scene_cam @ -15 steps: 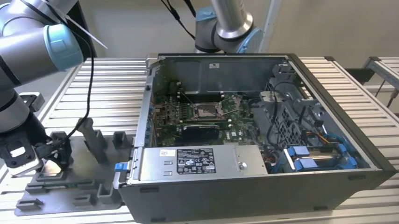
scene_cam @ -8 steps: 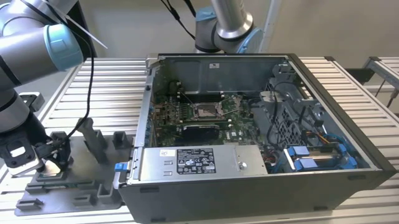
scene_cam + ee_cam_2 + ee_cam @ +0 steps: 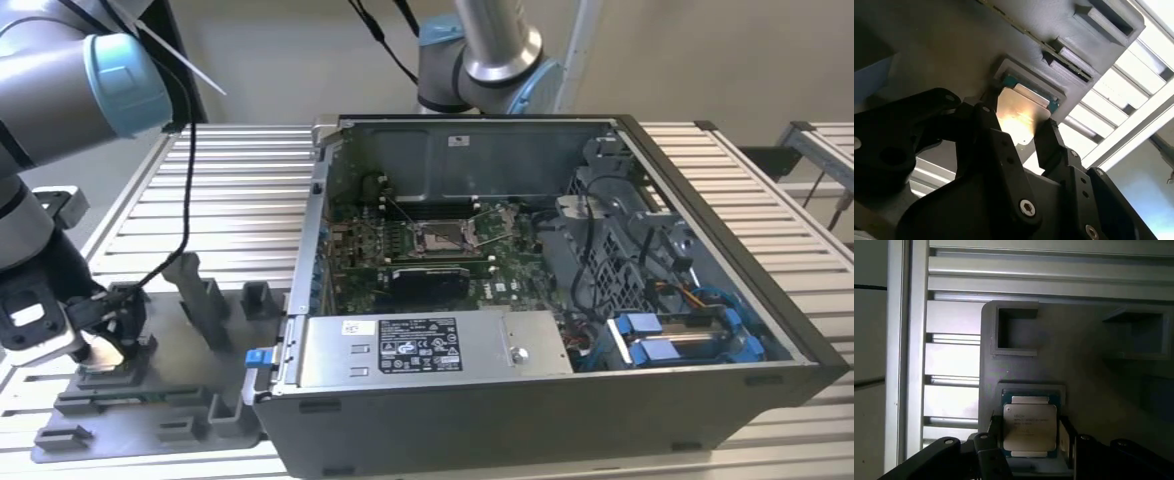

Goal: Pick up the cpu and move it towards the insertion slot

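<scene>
The cpu (image 3: pixel 1030 427) is sitting at the small end of this scene, so I am working down to it. The slatted aluminium table (image 3: pixel 240 190) is carrying everything. On it an open computer case (image 3: pixel 561 420) is lying on its side, taking up the middle and the exterior view's right, with its green motherboard (image 3: pixel 514 290) facing up. The grey robot arm (image 3: pixel 54 90) is bending down at the exterior view's left, with a black cable (image 3: pixel 187 200) hanging beside it. Inside the case, a silver power supply (image 3: pixel 414 350) is sitting along the near wall. Just beside the case, at the exterior view's left, a grey plastic fixture (image 3: pixel 200 400) is resting on the table, showing upright posts and square pockets. The insertion slot (image 3: pixel 441 238) is lying in the middle of the motherboard, its metal frame ringing a brownish centre, well apart from the fixture. The gripper (image 3: pixel 100 345) is hanging low over the end of the fixture farthest from the case. In both wrist views its black fingers (image 3: pixel 995 435) are standing either side of the chip, drawn in against two opposite edges, so it is gripping the cpu and gaping no wider than the chip itself. The cpu is lying flat in a shallow pocket of the fixture, silvery face up, with a green rim showing around it.
</scene>
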`<state>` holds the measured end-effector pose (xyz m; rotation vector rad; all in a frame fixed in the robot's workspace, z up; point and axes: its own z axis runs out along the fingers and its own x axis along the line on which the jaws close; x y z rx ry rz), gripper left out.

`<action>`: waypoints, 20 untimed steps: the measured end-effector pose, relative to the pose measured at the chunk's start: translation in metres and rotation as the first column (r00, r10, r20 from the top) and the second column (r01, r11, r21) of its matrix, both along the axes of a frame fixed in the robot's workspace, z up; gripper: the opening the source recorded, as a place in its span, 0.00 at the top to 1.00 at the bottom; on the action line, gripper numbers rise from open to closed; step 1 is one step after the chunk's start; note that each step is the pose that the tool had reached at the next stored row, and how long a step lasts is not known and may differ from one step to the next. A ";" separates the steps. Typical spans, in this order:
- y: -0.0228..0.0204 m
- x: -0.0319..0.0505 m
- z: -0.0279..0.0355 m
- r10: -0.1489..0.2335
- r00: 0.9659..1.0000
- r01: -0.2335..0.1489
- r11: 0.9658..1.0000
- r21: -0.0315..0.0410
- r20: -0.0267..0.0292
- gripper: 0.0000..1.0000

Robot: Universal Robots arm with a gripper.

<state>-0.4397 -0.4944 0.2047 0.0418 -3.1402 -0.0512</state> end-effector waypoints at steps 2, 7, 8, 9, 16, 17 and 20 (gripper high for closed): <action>0.0000 0.0000 0.0089 0.000 1.000 0.000 1.000 0.000 0.000 1.00; -0.0001 0.0001 0.0316 0.000 1.000 0.000 1.000 0.000 0.000 1.00; -0.0001 0.0001 0.0363 0.000 1.000 0.000 1.000 0.000 0.000 1.00; -0.0001 0.0000 0.0408 0.000 1.000 0.000 1.000 0.000 0.000 1.00; 0.0000 0.0000 0.0727 0.000 1.000 0.000 1.000 0.000 0.000 1.00; 0.0000 0.0000 0.0772 0.000 1.000 0.000 1.000 0.000 0.000 1.00; 0.0000 0.0000 0.0906 0.000 1.000 0.000 1.000 0.000 0.000 1.00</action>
